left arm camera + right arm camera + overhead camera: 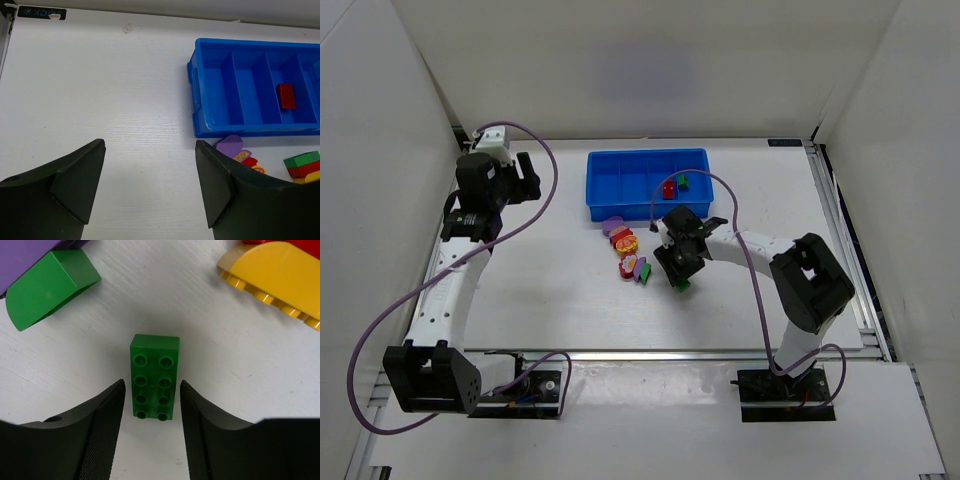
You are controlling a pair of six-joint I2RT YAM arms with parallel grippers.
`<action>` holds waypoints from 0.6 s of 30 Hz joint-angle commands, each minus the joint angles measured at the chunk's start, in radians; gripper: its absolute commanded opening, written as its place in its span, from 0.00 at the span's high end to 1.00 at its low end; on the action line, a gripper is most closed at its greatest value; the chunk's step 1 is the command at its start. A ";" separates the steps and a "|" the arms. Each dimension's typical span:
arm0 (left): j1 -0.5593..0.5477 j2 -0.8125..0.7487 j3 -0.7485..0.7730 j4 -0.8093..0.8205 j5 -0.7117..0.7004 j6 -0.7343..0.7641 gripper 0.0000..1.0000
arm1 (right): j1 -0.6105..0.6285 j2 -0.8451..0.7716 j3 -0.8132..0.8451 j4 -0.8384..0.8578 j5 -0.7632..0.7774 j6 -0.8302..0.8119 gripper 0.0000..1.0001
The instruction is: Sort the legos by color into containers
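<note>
Right claw: low over the desk, pointing down, jaws apart and straddling a green brick. The brick lies flat, studs up, its near half between the fingers. A sliver of desk shows on the brick's left side. The right finger sits at the brick's edge; can't tell if it touches. Not clamped.

Just past that brick in the right wrist view:
- green curved block, far left, lying on its side
- purple piece touching it at the frame corner
- yellow rounded block, far right, studs toward the camera

None of these touch the green brick.

In the top view, the loose pile is a short line of purple, red and yellow legos left of the right claw. It runs from beside the claw up toward the tray. The purple rounded block is the farthest one, just short of the tray's near wall.

Blue tray: four compartments side by side, toward the far edge of the desk. A red brick is in the third from the left, a green piece in the rightmost. The two left compartments hold nothing.

Left claw: far left, level with the tray and well apart from it. Jaws wide apart over bare desk, gripping nothing.
</note>
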 commanded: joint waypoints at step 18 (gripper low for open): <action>0.016 -0.045 -0.060 -0.037 0.619 0.026 0.14 | -0.100 -0.222 0.105 0.008 -0.401 -0.093 0.83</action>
